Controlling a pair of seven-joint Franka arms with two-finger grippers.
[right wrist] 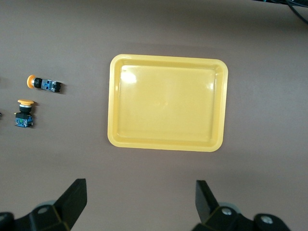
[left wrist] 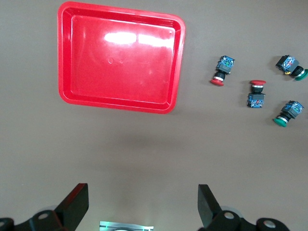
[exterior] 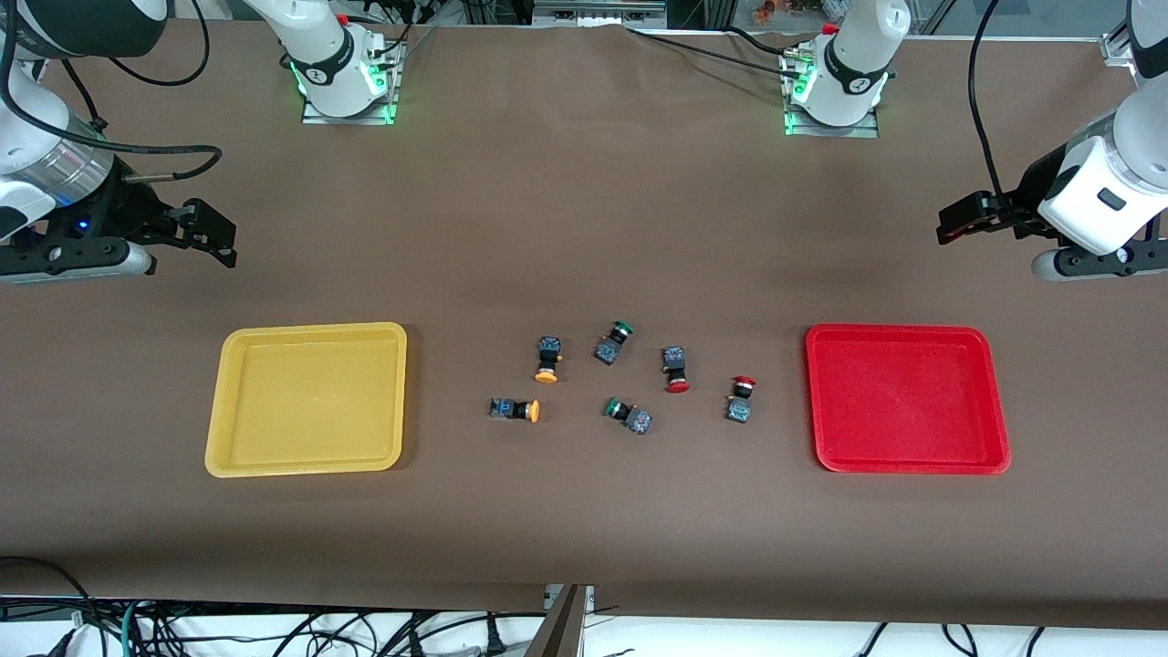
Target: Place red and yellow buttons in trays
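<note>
Your left gripper (exterior: 967,224) hangs at the upper edge region of the front view over bare table (exterior: 584,228) at the left arm's end, its fingers spread wide with nothing between them. Your right gripper (exterior: 205,239) hangs the same way over the table at the right arm's end, also spread wide and holding nothing. All four buttons you care about lie well apart from both grippers, in the middle of the frame and lower in it than either gripper. They sit on the table between the two trays. The yellow tray (exterior: 219,401) is toward the right arm's end, lower in the frame than your right gripper. The red tray (exterior: 999,401) is toward the left arm's end, lower in the frame than your left gripper. The upper yellow button (exterior: 547,359) lies with its long axis running up and down the frame, cap toward the front camera. The lower yellow button (exterior: 516,410) lies crosswise, cap pointing toward the left arm's end. The red button nearer the centre (exterior: 676,369) runs up and down the frame, cap toward the camera. The red button nearest the red tray (exterior: 740,399) also runs up and down, but its cap points toward the arm bases. Two green buttons (exterior: 615,342) lie among them.
</note>
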